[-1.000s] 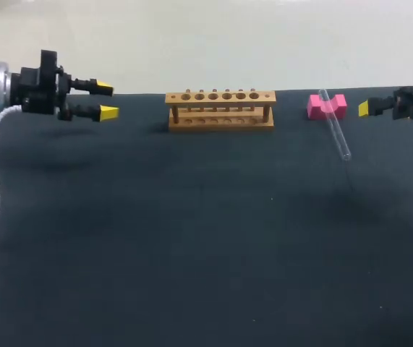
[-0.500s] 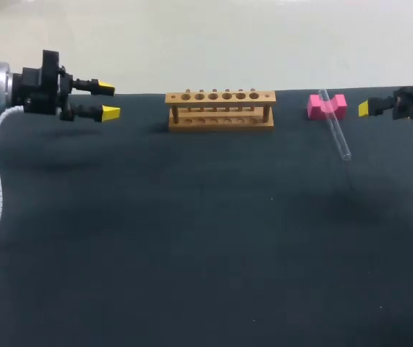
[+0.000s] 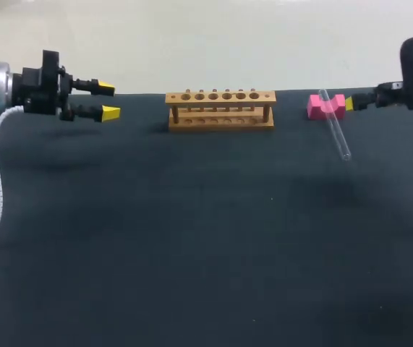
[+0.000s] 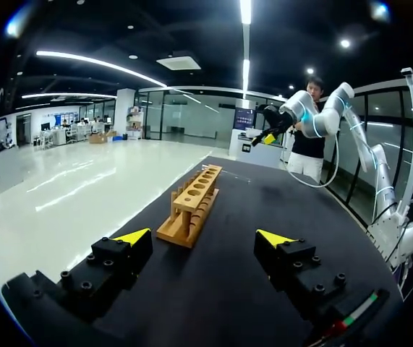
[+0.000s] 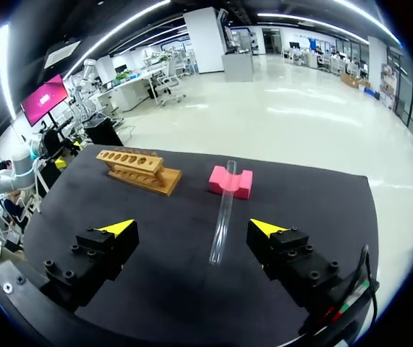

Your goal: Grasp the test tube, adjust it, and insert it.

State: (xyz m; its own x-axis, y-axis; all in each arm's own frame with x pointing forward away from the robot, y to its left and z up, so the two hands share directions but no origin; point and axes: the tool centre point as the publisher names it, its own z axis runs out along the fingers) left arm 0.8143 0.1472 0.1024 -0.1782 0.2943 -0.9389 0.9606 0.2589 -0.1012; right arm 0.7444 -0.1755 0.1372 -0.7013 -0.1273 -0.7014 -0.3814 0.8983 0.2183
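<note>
- Yellow-tipped fingers of the left gripper (image 3: 107, 100) stand spread apart with nothing between them. It hangs at about ten o'clock over the dark table (image 3: 192, 238), pointing towards the rack.
- Wooden, with a row of holes along its top, the rack (image 3: 220, 109) stands at twelve o'clock. Every hole I can see is empty.
- Pink and notched on top, a small block (image 3: 327, 106) sits at about two o'clock. The test tube (image 3: 335, 135) has one end resting in that notch, and the rest slopes down towards five o'clock until its other end meets the table.
- Clear and thin, the tube looks like glass. I judge it light and stiff, but smooth enough to slip and brittle enough to crack under a hard squeeze.
- The best hold, to my eye, is across its round sides near mid-length. There it is propped a little off the table and the fingers have room to close. A gentle grip seems wise, since a hold near either end would likely let it swing or slide.
- At about three o'clock the right gripper (image 5: 193, 228) hangs with its fingers wide open and empty. From its wrist view the tube lies just ahead, in line with the gap between them, and neither finger touches it.
</note>
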